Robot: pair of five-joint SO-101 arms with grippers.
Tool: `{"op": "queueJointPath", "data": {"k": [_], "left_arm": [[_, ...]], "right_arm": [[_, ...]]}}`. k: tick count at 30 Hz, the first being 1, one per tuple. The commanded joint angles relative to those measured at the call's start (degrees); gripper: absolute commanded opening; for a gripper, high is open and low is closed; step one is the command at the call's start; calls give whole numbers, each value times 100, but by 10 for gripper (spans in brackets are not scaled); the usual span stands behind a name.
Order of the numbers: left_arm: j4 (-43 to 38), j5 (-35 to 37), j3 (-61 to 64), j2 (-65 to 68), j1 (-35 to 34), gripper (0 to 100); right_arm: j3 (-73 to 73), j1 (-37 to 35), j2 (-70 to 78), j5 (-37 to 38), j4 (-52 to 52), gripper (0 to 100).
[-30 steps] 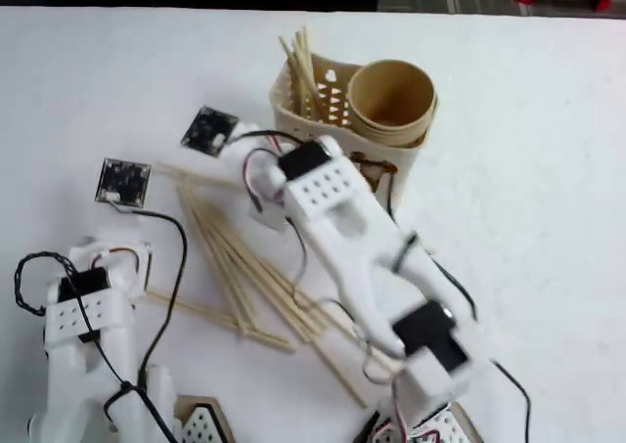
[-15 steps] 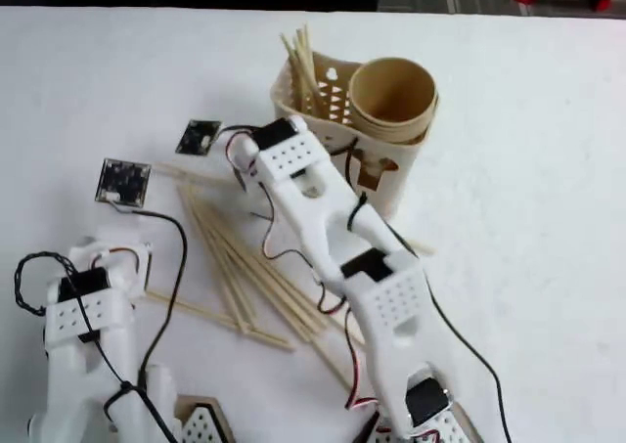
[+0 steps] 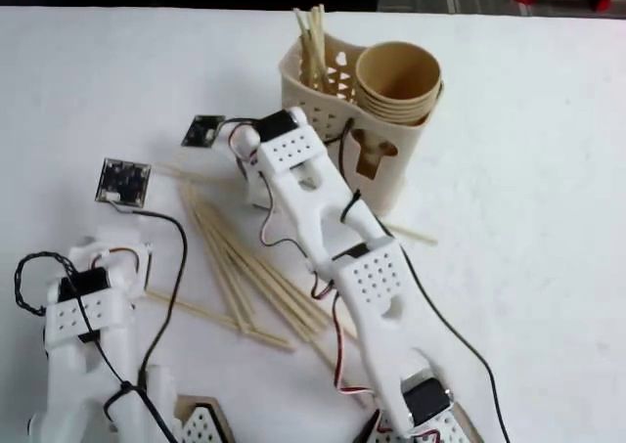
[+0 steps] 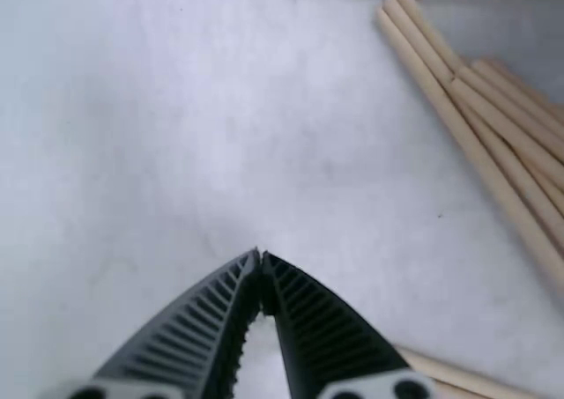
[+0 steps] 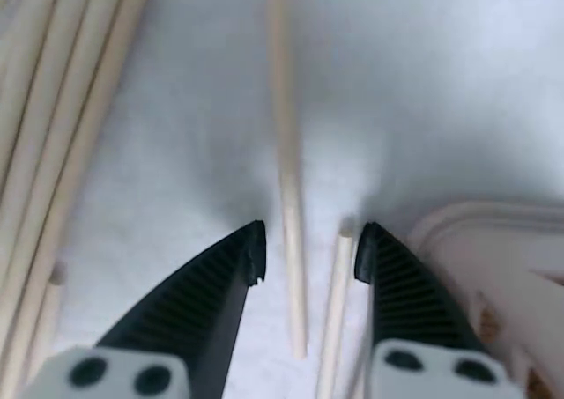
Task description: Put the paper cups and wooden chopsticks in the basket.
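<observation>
A cream basket [image 3: 377, 155] stands at the back of the table with stacked paper cups [image 3: 398, 79] and a few wooden chopsticks [image 3: 313, 40] upright in it. More chopsticks [image 3: 245, 267] lie in a loose pile on the table in front of it. My right arm [image 3: 293, 164] lies over the pile, its wrist beside the basket. My right gripper [image 5: 308, 242] is open just above the table, with one chopstick [image 5: 288, 179] and the end of a second chopstick [image 5: 335, 302] between its fingers. The basket's corner [image 5: 480, 240] is beside it. My left gripper [image 4: 261, 265] is shut and holds nothing, near the pile's edge [image 4: 476, 144].
My left arm [image 3: 83, 311] rests at the front left. One single chopstick [image 3: 411, 234] lies to the right of the basket's foot. Two small black camera boards [image 3: 124, 181] with cables hang over the table's left side. The right half of the white table [image 3: 548, 218] is bare.
My right arm has folded and its wrist has come down at the basket's left side. The basket has shifted slightly back and to the right. The left arm has kept still.
</observation>
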Motion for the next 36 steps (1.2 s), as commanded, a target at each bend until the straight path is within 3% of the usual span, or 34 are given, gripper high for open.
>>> {"op": "queueJointPath", "data": {"k": [1,8,19,36], "left_arm": [[-114,-44,-26,-145,-57,28],[-114,-44,-26,-145,-57,28],[-114,-44,-26,-145,-57,28],[-114,-44,-26,-145,-57,28]], "right_arm": [[-246,110,75,53,259,170],[-237,-57,119,53,567,15],[-255,-312,31,0,1059,19],[-193,-303,-1156,-730,1095,19]]}}
